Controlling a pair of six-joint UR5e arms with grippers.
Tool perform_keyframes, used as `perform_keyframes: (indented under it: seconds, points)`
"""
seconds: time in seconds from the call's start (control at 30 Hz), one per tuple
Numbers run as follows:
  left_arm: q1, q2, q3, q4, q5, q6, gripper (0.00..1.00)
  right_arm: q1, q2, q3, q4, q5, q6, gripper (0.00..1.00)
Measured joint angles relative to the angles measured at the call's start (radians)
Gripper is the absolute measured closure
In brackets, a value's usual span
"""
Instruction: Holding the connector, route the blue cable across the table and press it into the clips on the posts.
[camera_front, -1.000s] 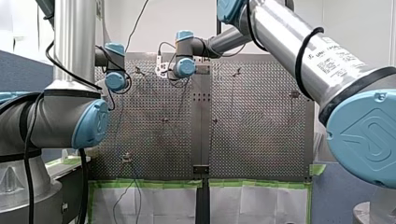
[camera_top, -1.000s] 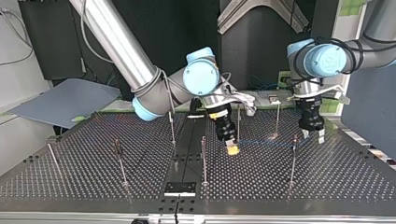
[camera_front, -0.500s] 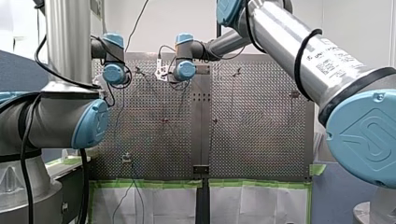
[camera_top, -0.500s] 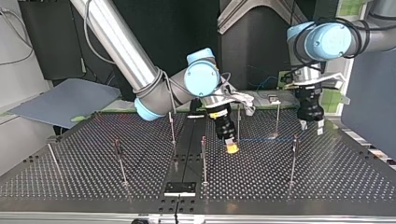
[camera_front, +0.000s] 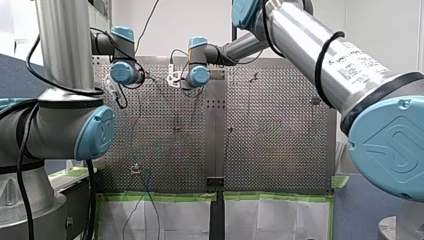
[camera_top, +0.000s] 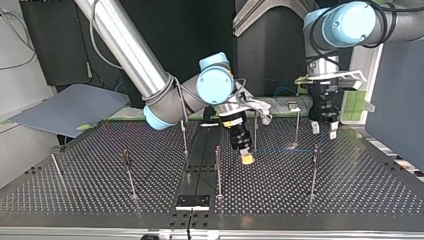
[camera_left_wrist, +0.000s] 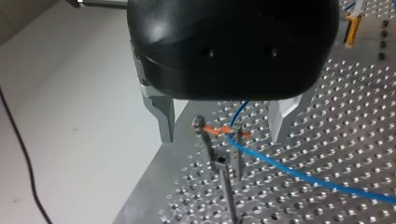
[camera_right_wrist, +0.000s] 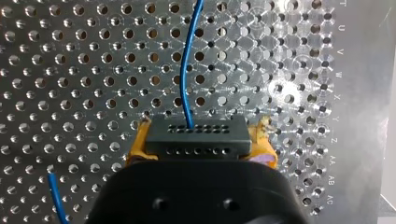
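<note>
Connector (camera_right_wrist: 196, 140): a black block clamped in my right gripper (camera_right_wrist: 200, 135). Jaws are closed on it, with yellow pads (camera_right_wrist: 136, 145) showing at both ends. It sits just above the perforated table (camera_right_wrist: 299, 60). The blue cable (camera_right_wrist: 186, 60) leaves the connector's face and runs ahead of the gripper over the holes. A second short bit of blue shows beside the gripper body.

Top view: the right gripper (camera_top: 246, 158) is low over the table (camera_top: 350, 195), near the middle, just beside a post (camera_top: 255, 131). The cable (camera_top: 280, 149) is a thin line from there toward the view's right. It passes a far post (camera_top: 297, 127) and reaches about the right-hand post (camera_top: 314, 170).

Left wrist view: the cable (camera_left_wrist: 299, 175) comes in low over the table and rises to the orange clip (camera_left_wrist: 219, 130) on top of a post (camera_left_wrist: 228, 191). It meets the clip, then goes up behind the gripper body. Can't tell if it's fully seated.

Left gripper (camera_left_wrist: 224, 126): jaws open and empty, with metal fingers (camera_left_wrist: 163, 119) on either side of the clip, apart from it. In the top view the left gripper (camera_top: 324, 130) hangs clear above the table at the view's right, just behind the right-hand post.
</note>
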Motion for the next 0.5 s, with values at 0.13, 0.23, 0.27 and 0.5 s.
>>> perform_keyframes:
  seconds: [0.13,0.23,0.27,0.5]
  points:
    - [-0.016,0.003,-0.001,-0.017,-0.001,0.021,0.02,-0.003,0.000,0.000,0.000,0.000,0.001,1.00]
    - [-0.028,0.007,0.000,-0.034,-0.001,0.041,0.02,-0.003,0.000,0.000,0.000,0.000,0.001,1.00]
    - [-0.033,0.009,-0.001,-0.039,-0.002,0.050,0.02,-0.004,0.000,0.000,0.000,0.000,0.001,1.00]
    - [-0.052,0.011,0.000,-0.032,0.002,0.112,0.02,-0.013,0.000,0.000,0.000,0.000,0.001,1.00]
